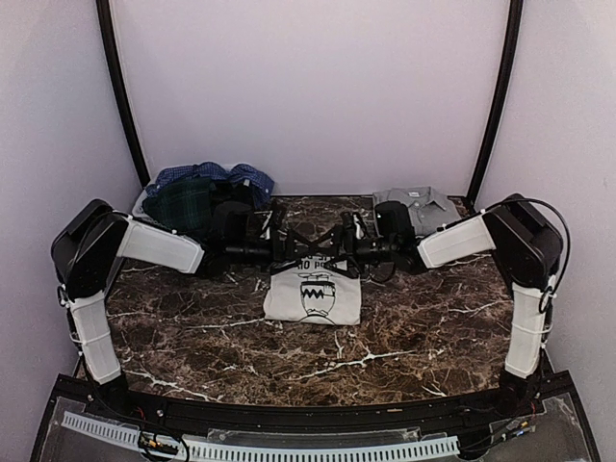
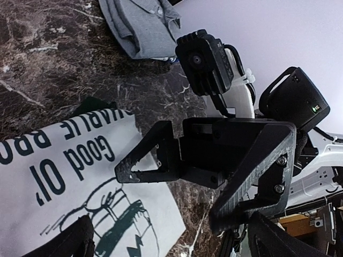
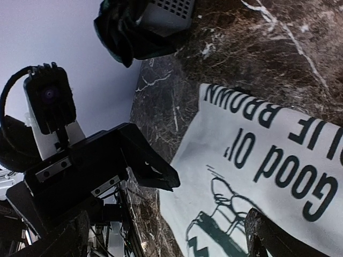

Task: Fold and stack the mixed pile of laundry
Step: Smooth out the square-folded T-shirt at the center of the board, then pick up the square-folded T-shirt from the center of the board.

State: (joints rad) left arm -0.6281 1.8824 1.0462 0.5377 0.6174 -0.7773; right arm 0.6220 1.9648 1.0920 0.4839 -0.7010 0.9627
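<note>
A folded white tee (image 1: 314, 294) with black lettering and a dark green print lies flat at the middle of the marble table (image 1: 192, 327). Just above its far edge my left gripper (image 1: 298, 248) and right gripper (image 1: 332, 248) meet tip to tip, both open and holding nothing. In the left wrist view the tee (image 2: 80, 176) lies under my wide-open left gripper (image 2: 169, 233), with the right arm's fingers in front. The right wrist view shows the tee (image 3: 257, 160) below my open right gripper (image 3: 166, 233). The remaining laundry pile (image 1: 207, 191), blue checked and dark green tartan, sits at the back left.
The pile rests in a pale grey slatted basket (image 3: 169, 9) at the back left corner. A folded grey collared shirt (image 1: 419, 207) lies at the back right, also seen as the grey shirt (image 2: 144, 27). White walls close in three sides.
</note>
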